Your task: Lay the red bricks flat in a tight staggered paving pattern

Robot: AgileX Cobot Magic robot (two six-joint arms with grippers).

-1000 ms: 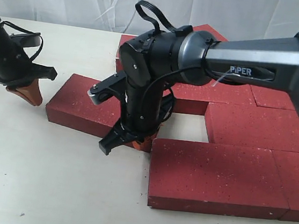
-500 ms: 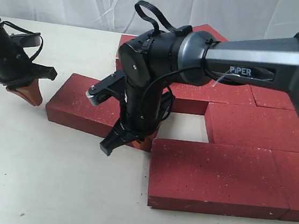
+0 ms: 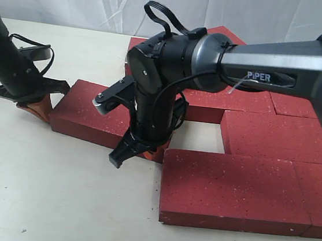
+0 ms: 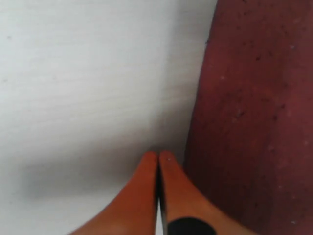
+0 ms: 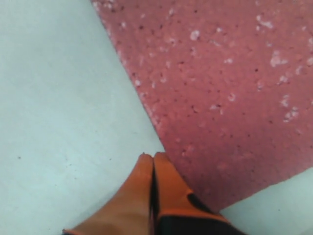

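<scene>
loose red brick point(image 3: 89, 112) lies flat and skewed on the bench point(image 3: 53, 201), just left of the laid red bricks point(image 3: 234, 190). left gripper point(image 4: 157, 156), clenched and empty, sits at its left end; right gripper point(image 5: 152, 157), also clenched and empty, sits at its near edge.

Both sets of fingers are pressed together. The left gripper point(image 3: 36, 106) is low beside the angled brick's point(image 3: 86, 115) left end, and the right gripper point(image 3: 152, 149) is at its near edge.

- "PIPER", in pale capital letters, is the only word that can be read. It stands on a dark strip along the side of the right arm's long grey metal forearm point(image 3: 290, 62), seen in the exterior view.
</scene>
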